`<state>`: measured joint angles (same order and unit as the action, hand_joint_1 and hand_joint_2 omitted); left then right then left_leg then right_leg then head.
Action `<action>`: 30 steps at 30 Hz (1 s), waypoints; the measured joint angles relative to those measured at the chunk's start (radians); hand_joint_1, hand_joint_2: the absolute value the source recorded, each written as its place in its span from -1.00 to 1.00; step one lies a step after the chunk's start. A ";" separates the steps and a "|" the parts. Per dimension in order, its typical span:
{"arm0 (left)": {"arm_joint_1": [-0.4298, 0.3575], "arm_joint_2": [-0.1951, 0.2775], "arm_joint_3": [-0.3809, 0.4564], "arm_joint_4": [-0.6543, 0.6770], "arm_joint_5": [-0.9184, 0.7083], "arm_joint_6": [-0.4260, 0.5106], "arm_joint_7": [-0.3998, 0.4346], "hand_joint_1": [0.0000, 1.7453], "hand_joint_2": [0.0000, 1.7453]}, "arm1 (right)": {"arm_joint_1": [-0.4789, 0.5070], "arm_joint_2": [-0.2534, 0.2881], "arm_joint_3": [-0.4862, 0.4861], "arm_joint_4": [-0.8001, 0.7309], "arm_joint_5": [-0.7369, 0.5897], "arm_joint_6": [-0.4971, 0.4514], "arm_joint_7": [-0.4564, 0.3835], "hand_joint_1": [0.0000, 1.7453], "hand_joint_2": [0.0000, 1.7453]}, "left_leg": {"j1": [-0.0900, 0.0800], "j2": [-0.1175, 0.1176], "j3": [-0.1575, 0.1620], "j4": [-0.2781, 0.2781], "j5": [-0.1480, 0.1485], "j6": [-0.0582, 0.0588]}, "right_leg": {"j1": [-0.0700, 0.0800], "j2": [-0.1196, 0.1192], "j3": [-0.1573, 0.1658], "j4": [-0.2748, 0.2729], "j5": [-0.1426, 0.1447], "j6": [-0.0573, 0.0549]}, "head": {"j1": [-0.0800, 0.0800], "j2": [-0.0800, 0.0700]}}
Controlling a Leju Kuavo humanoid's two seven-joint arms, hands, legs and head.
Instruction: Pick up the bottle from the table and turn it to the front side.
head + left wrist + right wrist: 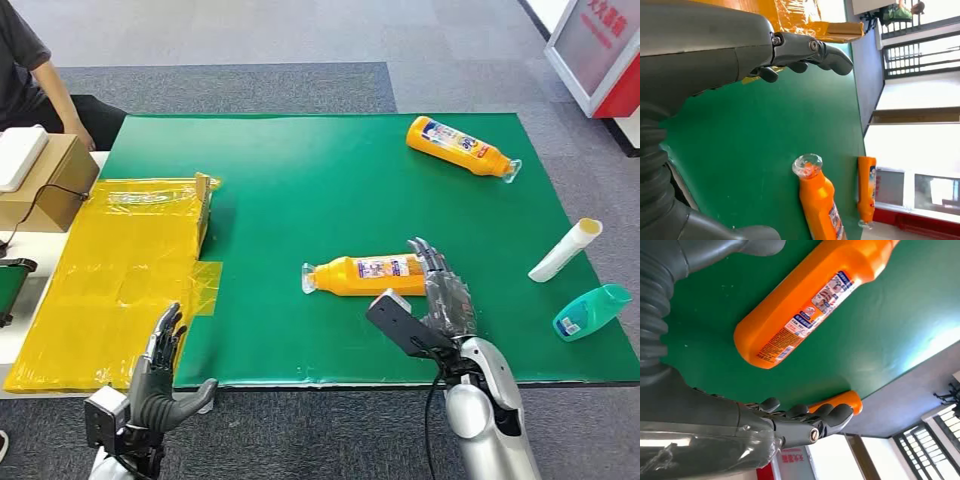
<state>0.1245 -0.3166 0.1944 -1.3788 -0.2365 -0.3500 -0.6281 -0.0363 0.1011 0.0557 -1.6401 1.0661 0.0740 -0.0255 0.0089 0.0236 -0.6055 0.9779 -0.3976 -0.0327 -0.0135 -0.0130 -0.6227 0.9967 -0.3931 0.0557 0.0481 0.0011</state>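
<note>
Grey carpet surrounds a worktop covered in green mat, and the landmark on it is the orange bottle lying on its side near the middle, clear cap end pointing toward the yellow sheet, its label strip turned up and to the side. The right hand hovers just beside the bottle's base end, on the side away from the cap, fingers spread and extended with nothing in them; whether they touch the base I cannot tell. The left hand waits well off past the cap end, near the worktop's front edge, fingers apart and empty as well.

A second orange bottle lies farther back from the landmark bottle, and beyond the right hand sit a white tube and a teal bottle.

The step in hand looks like the reach for the grasp. To do it well, the right hand should probably settle over the thick body near the base, thumb on one flank and fingers on the other, closing squarely so the smooth plastic does not roll away. A firm hold before lifting should leave room to rotate the main label upward.
</note>
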 joint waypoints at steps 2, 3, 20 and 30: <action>-0.004 0.001 0.001 0.003 -0.001 0.004 -0.005 -1.00 1.00 | -0.012 -0.006 0.006 0.016 0.013 0.013 0.013 -1.00 1.00 | 0.000 0.000 0.000 0.000 0.000 0.000 | 0.000 0.000 0.000 0.000 0.000 0.000 | 0.000 0.000; -0.010 0.002 0.003 0.008 -0.002 0.008 -0.010 -1.00 1.00 | -0.027 -0.013 0.012 0.037 0.024 0.025 0.025 -1.00 1.00 | 0.000 0.000 0.000 0.000 0.000 0.000 | 0.000 0.000 0.000 0.000 0.000 0.000 | 0.000 0.000; -0.060 0.018 0.011 0.084 -0.013 0.022 -0.033 -1.00 1.00 | -0.190 -0.095 0.047 0.342 0.031 0.054 0.053 -1.00 1.00 | 0.000 0.000 0.000 0.000 0.002 0.001 | -0.001 -0.001 0.000 0.000 0.001 0.001 | 0.000 0.000; -0.076 0.022 0.006 0.115 -0.009 0.023 -0.037 -1.00 1.00 | -0.264 -0.123 0.063 0.463 0.081 0.053 0.055 -1.00 1.00 | 0.000 0.000 0.000 0.000 0.002 0.001 | -0.001 -0.001 0.000 0.000 0.002 0.001 | 0.000 0.000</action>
<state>0.0488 -0.2943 0.2002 -1.2633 -0.2454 -0.3274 -0.6653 -0.3002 -0.0220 0.1190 -1.1769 1.1467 0.1269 0.0297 0.0085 0.0232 -0.6059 0.9780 -0.3956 -0.0313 -0.0144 -0.0137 -0.6227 0.9967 -0.3911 0.0570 0.0482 0.0011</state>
